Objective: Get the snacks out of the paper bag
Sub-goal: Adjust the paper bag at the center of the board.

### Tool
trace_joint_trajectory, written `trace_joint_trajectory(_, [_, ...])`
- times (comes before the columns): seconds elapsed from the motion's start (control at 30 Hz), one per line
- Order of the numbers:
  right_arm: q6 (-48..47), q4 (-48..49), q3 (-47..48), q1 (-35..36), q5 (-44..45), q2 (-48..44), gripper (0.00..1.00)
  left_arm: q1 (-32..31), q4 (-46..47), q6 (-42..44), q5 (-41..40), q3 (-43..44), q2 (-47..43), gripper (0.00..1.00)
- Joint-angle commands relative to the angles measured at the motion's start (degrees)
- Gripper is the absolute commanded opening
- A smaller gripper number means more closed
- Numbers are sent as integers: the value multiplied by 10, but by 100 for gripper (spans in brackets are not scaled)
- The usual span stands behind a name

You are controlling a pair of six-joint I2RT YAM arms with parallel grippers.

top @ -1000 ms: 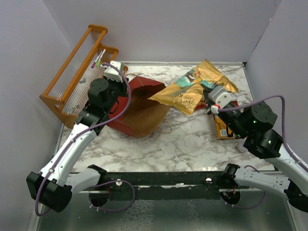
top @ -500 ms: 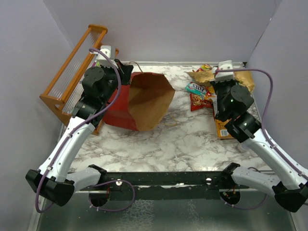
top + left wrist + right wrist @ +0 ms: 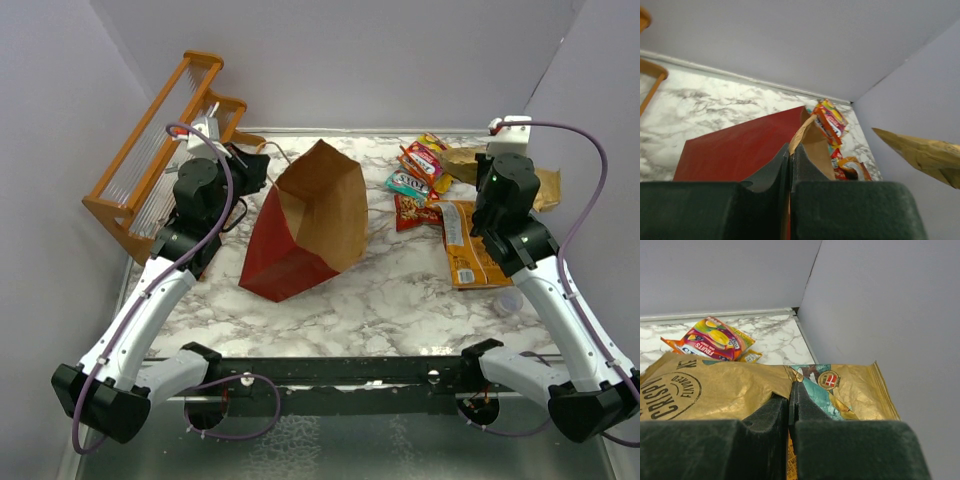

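Note:
The paper bag (image 3: pixel 300 230), red outside and brown inside, is tipped up mid-table with its mouth facing up and right. My left gripper (image 3: pixel 790 150) is shut on its handle; from above this gripper (image 3: pixel 260 172) sits at the bag's back-left corner. My right gripper (image 3: pixel 791 390) is shut on the tan-gold bag (image 3: pixel 715 390), held high at the far right (image 3: pixel 547 188). Other snacks lie on the table: red-yellow packets (image 3: pixel 424 158), a teal packet (image 3: pixel 407 183), a red packet (image 3: pixel 410 210) and a large orange bag (image 3: pixel 465 245).
An orange wooden slatted rack (image 3: pixel 150 170) stands against the left wall, just behind my left arm. Grey walls close in the table at the back and both sides. The right wall is near the held gold bag.
My right gripper carried the tan-gold bag from above the paper bag to the far right. My left gripper lifted the paper bag's handle, swinging the bag upright and rightward. Small packets now lie uncovered.

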Motion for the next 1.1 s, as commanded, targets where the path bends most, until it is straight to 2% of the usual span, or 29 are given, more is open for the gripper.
trace_joint_trajectory(0.0, [29,3,10,-5,-4,4,1,9,-27,-18,-93,-39,-45,0])
trace_joint_trajectory(0.23, [42,-41,43,-5,14,38,1,12,-57,51,-199,-94,-116,0])
trace_joint_trajectory(0.4, [41,-56,10,-5,87,37,1,12,-64,95,-235,-119,-138,4])
trace_joint_trajectory(0.5, [57,-71,-23,-26,100,26,1,11,-61,113,-253,-136,-148,12])
trace_joint_trajectory(0.67, [111,-91,-45,-110,83,41,1,-14,-42,155,-293,-152,-158,22])
trace_joint_trajectory(0.83, [174,-95,-89,-124,120,97,1,-33,-26,186,-306,-169,-183,32])
trace_joint_trajectory(0.87, [184,-90,-107,-124,114,108,2,-35,-22,188,-307,-175,-188,40])
trace_joint_trajectory(0.93, [284,-151,-113,-124,65,138,1,-38,-20,190,-308,-185,-199,50])
trace_joint_trajectory(1.0, [357,-199,-108,-123,9,167,1,-44,-26,198,-310,-184,-204,54])
trace_joint_trajectory(1.07, [391,-211,-115,-122,-16,181,1,-48,-30,202,-321,-183,-208,57])
